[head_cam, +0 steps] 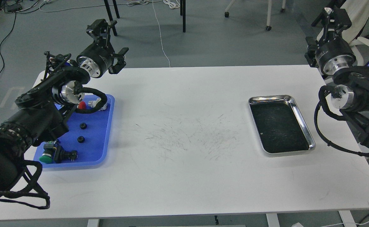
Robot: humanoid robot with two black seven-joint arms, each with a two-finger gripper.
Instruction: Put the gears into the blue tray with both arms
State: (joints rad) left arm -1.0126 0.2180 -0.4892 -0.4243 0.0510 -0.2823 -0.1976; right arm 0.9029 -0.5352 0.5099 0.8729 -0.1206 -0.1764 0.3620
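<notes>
Two small black gears lie on the blue tray at the table's left side. My left gripper is raised beyond the table's back edge, above and behind the tray, pointing away; its two fingers are open. My right gripper is raised past the table's back right corner, also seen end-on, with nothing visible in it. Part of the tray is hidden under my left arm.
On the blue tray also sit a green-capped push-button switch, a black switch body and a red-capped switch. A shiny silver tray with a dark bottom stands at the right. Chair legs and cables are on the floor behind.
</notes>
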